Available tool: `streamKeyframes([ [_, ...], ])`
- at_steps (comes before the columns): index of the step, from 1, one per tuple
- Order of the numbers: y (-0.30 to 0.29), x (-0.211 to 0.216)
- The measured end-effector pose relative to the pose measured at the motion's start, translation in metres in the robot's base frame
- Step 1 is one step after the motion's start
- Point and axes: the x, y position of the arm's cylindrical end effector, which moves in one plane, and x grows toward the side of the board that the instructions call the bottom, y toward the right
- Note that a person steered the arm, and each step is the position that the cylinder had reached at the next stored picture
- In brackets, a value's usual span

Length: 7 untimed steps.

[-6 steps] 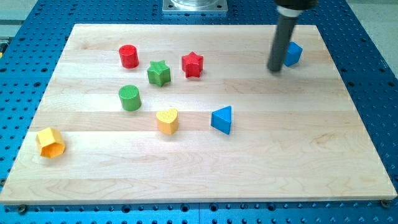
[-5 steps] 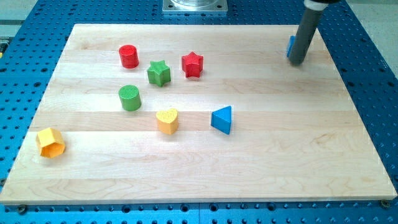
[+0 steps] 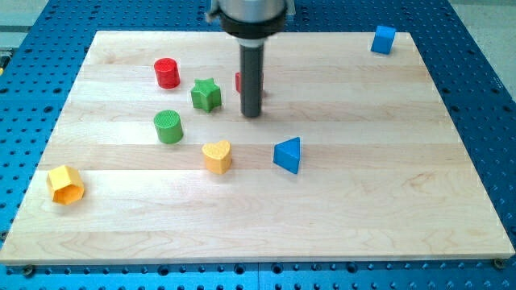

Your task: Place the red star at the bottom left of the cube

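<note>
The red star (image 3: 239,81) lies in the upper middle of the wooden board and is mostly hidden behind my rod; only a sliver shows at the rod's left. My tip (image 3: 251,114) stands just below the star, toward the view's bottom. The blue cube (image 3: 384,39) sits at the board's top right corner, far from the star and the tip.
A green star (image 3: 206,94) lies left of the rod. A red cylinder (image 3: 167,72) and a green cylinder (image 3: 168,126) lie further left. A yellow heart (image 3: 216,156) and a blue triangle (image 3: 288,155) lie below the tip. A yellow hexagon (image 3: 65,184) sits at the left edge.
My rod has moved from beside the blue cube at the top right to the red star in the middle. The blue cube now sits further toward the top right corner.
</note>
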Motion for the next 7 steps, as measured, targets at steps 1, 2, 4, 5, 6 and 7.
streamKeyframes([
  [1,0.009,-0.022],
  [2,-0.052,-0.043],
  [4,0.051,-0.051],
  [5,0.095,-0.05],
  [6,0.015,-0.072],
  [7,0.08,-0.093],
])
